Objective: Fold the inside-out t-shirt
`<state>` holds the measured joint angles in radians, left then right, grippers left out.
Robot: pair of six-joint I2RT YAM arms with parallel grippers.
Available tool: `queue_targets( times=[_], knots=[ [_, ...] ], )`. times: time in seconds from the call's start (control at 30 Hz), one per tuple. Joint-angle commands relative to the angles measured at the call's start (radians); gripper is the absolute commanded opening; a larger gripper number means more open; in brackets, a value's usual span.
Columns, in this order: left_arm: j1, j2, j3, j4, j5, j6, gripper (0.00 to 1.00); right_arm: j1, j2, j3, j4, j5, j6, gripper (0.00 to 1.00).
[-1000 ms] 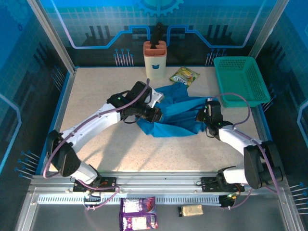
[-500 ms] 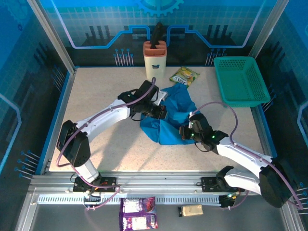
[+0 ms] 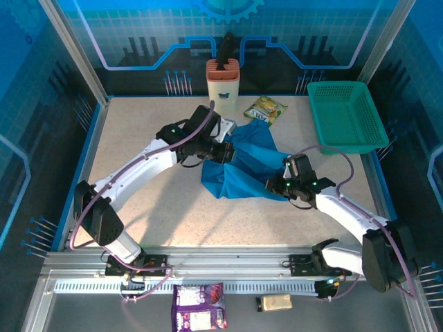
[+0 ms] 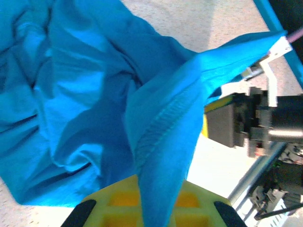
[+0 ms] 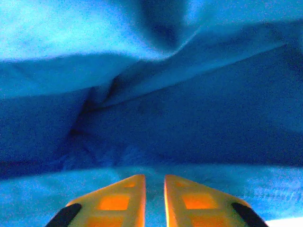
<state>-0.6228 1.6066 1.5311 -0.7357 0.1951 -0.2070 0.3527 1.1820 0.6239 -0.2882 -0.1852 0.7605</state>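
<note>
- Top view: the inside-out t-shirt (image 3: 246, 169) sits bunched mid-worktop (image 3: 138, 131), between the left hand (image 3: 225, 153) and the right hand (image 3: 278, 185), whose fingertips are right at the cloth.
- Left wrist view: the left hand is clamped on a stitched hem fold.
- Right wrist view: the fingers (image 5: 118, 198) stand a slit apart against dim cloth; I cannot tell whether they pinch any.

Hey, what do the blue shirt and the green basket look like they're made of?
Shirt: soft matte cloth, probably a cotton-type knit; it bunches into loose folds and the left wrist view shows a stitched hem. Basket: looks like moulded plastic; stiff straight walls with an even mesh of holes.
</note>
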Motion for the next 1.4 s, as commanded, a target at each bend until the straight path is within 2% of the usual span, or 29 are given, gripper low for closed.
queue_targets(
  times=[0.0, 0.07, 0.2, 0.4, 0.63, 0.8, 0.97, 1.07, 1.1, 1.17, 1.2, 1.23, 1.3, 1.37],
  knots=[
    [0.01, 0.009, 0.043, -0.069, -0.049, 0.02, 0.0, -0.005, -0.007, 0.05, -0.083, -0.167, 0.062, 0.23],
    [0.01, 0.004, 0.041, -0.05, -0.019, 0.011, 0.0, 0.029, -0.028, 0.046, -0.074, -0.162, 0.092, 0.27],
    [0.01, -0.011, 0.041, -0.025, 0.024, 0.004, 0.0, 0.118, -0.014, 0.067, -0.023, -0.026, 0.114, 0.34],
    [0.011, -0.056, 0.032, -0.032, 0.009, 0.005, 0.0, 0.142, 0.212, 0.223, 0.044, 0.053, 0.07, 0.39],
    [0.011, -0.112, 0.039, -0.048, -0.018, 0.009, 0.0, 0.164, 0.439, 0.416, -0.046, 0.246, -0.026, 0.5],
    [0.013, -0.11, 0.027, -0.064, -0.088, 0.023, 0.0, 0.185, 0.571, 0.502, -0.144, 0.367, -0.107, 0.58],
    [0.02, -0.067, 0.009, -0.06, -0.166, 0.041, 0.0, 0.198, 0.707, 0.564, -0.218, 0.37, -0.168, 0.72],
    [0.041, -0.04, -0.01, -0.036, -0.166, 0.036, 0.0, 0.213, 0.787, 0.613, -0.275, 0.391, -0.197, 0.75],
    [0.053, -0.035, -0.02, -0.02, -0.162, 0.03, 0.0, 0.217, 0.808, 0.626, -0.288, 0.398, -0.203, 0.74],
    [0.085, -0.022, -0.038, 0.011, -0.147, 0.016, 0.0, 0.225, 0.822, 0.635, -0.298, 0.404, -0.214, 0.64],
    [0.106, -0.013, -0.045, 0.024, -0.138, 0.003, 0.0, 0.227, 0.813, 0.63, -0.296, 0.406, -0.215, 0.55],
    [0.128, -0.003, -0.05, 0.039, -0.13, -0.008, 0.0, 0.229, 0.796, 0.624, -0.289, 0.401, -0.219, 0.4],
    [0.169, 0.02, -0.062, 0.066, -0.12, -0.025, 0.0, 0.23, 0.744, 0.617, -0.284, 0.38, -0.229, 0.19],
    [0.21, 0.049, -0.069, 0.091, -0.099, -0.047, 0.0, 0.229, 0.686, 0.625, -0.299, 0.36, -0.248, 0.08]
  ],
)
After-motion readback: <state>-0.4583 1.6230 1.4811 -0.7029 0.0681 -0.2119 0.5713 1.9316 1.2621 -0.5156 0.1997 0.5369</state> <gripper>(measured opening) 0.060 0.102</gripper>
